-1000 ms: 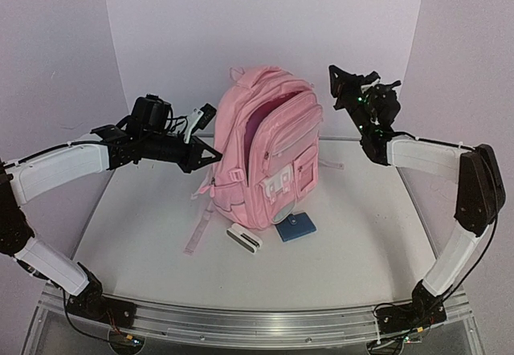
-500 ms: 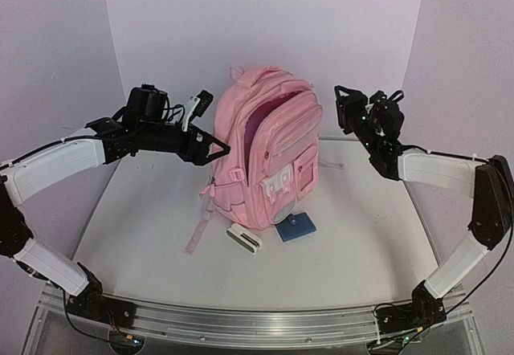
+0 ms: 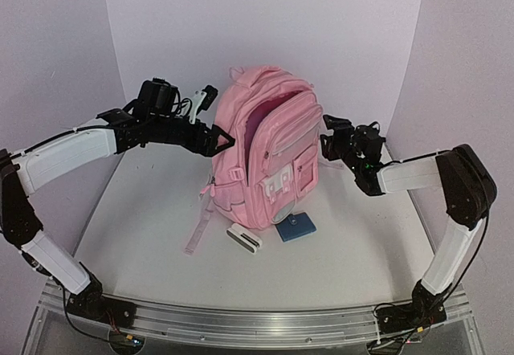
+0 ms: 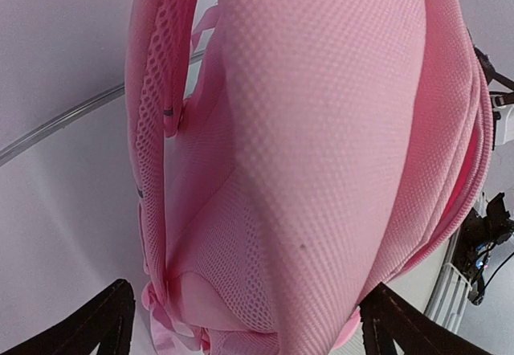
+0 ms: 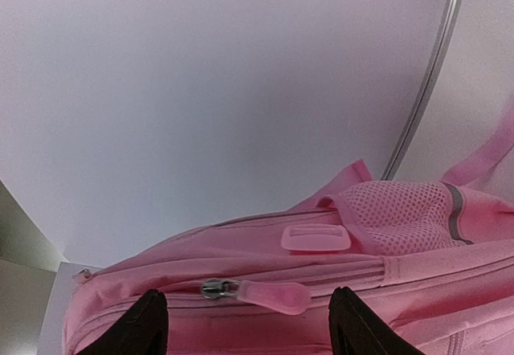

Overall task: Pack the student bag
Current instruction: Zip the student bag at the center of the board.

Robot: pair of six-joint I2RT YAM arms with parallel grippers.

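The left hand (image 3: 215, 119) has its fingers (image 4: 104, 323) spread wide. The student bag (image 3: 269, 150) fills the space straight ahead of them, its mesh-padded back and a strap (image 4: 152, 130) turned toward that hand; I cannot tell whether they touch. The right hand (image 3: 328, 136) also has its fingers (image 5: 148, 323) apart, just beside the bag's other flank, with a pink zip pull (image 5: 261, 293) ahead between them. The bag stands upright between the two hands, its main compartment gaping. Below both hands, toward the arm bases, a white case (image 3: 244, 238) and a blue pouch (image 3: 295, 227) lie on the desk (image 3: 144, 234) at the bag's foot
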